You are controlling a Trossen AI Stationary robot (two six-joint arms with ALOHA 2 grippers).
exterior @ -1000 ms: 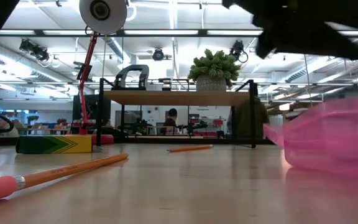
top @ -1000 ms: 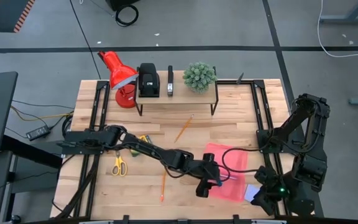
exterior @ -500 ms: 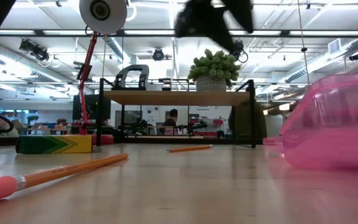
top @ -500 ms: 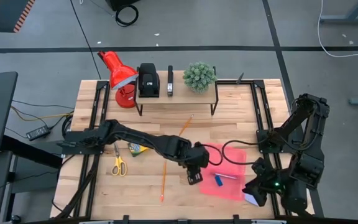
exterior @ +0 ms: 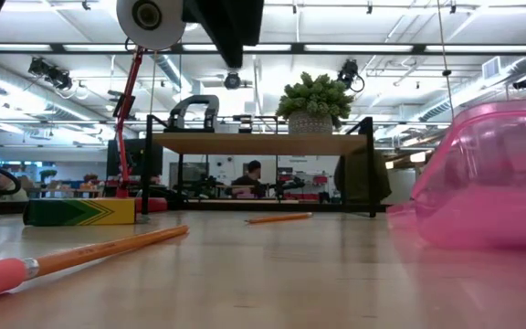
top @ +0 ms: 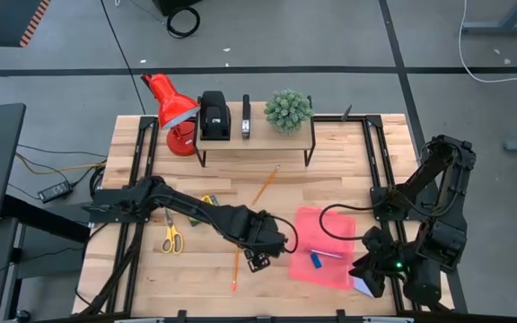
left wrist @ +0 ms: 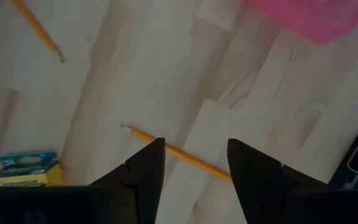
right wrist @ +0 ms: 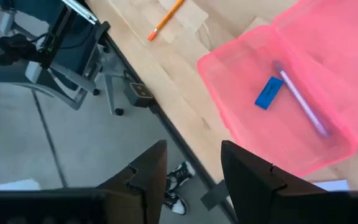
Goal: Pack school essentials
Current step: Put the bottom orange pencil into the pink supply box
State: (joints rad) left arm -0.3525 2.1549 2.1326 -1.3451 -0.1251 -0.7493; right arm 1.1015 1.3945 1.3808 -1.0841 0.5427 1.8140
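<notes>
Pencil [left wrist: 178, 153] lies on the table [top: 330, 152] right under my left gripper [left wrist: 191, 163], whose fingers are parted and empty, hovering just left of the pink case [top: 323, 247]. In the case I see the blue eraser [right wrist: 269, 92] and the pen [right wrist: 300, 99], side by side. Farther left sit the crayon box [left wrist: 22, 170] and scissors [top: 170, 237]; a second pencil [top: 265, 186] lies toward the shelf. My right gripper [right wrist: 191, 165] waits, fingers apart, at the table's near right corner, over what may be the notepad [top: 363, 280].

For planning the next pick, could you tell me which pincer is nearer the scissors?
Left. The left pincer is mid-table, right of the scissors; the right pincer is past the pink case.
</notes>
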